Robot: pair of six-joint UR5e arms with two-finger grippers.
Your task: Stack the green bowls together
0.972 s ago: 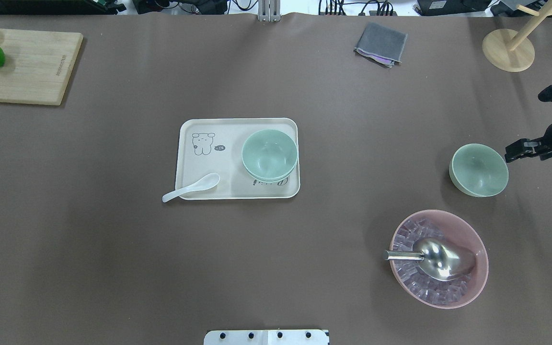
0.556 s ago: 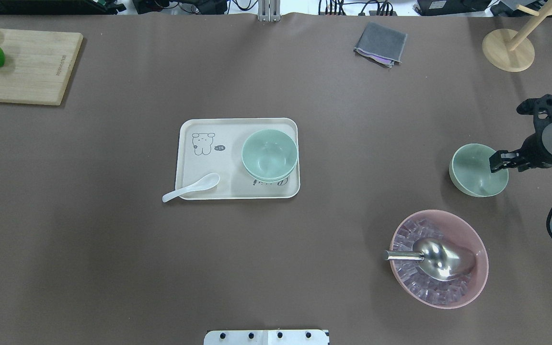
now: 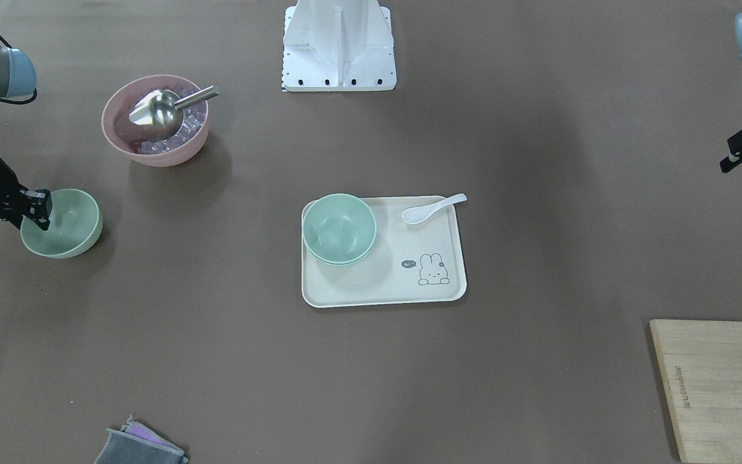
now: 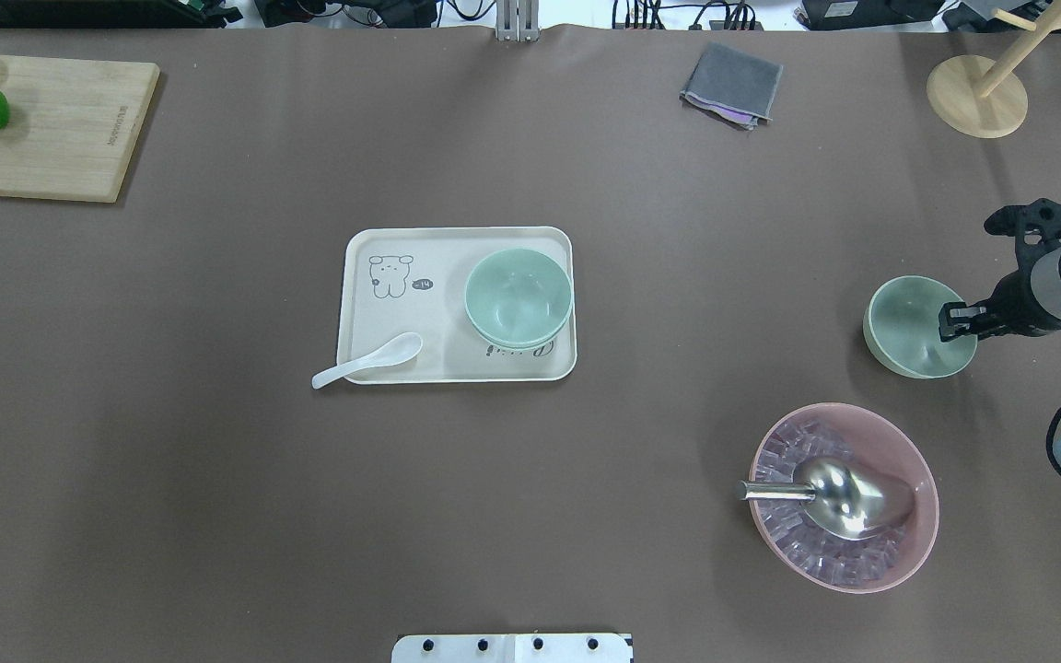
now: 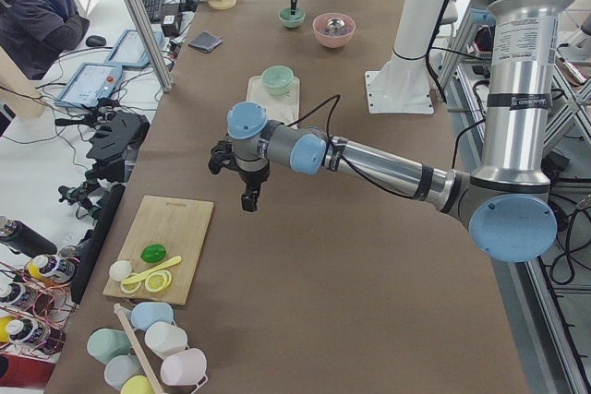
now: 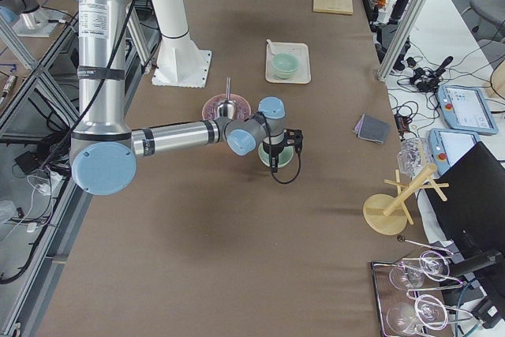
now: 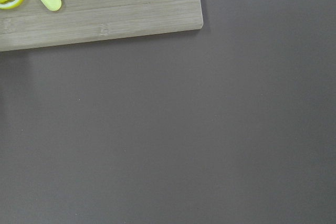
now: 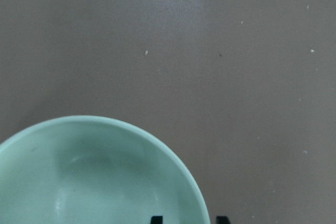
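Two green bowls (image 4: 518, 296) sit nested on the right side of a cream tray (image 4: 457, 249) at mid table; they also show in the front-facing view (image 3: 339, 229). A third green bowl (image 4: 913, 327) stands alone on the table at the right. My right gripper (image 4: 954, 322) is closing, one finger inside and one outside that bowl's right rim; the right wrist view shows the bowl (image 8: 94, 182) with a fingertip (image 8: 156, 219) inside it. My left gripper (image 5: 247, 186) hangs over bare table near the cutting board; it is open.
A pink bowl (image 4: 928, 479) with ice and a metal scoop stands just in front of the lone green bowl. A white spoon (image 4: 369, 361) lies on the tray's edge. A cutting board (image 4: 61, 129), a grey cloth (image 4: 733, 85) and a wooden stand (image 4: 977, 97) lie at the far side.
My right gripper has moved left from beside the lone green bowl to over its right rim. The bowls have not moved.
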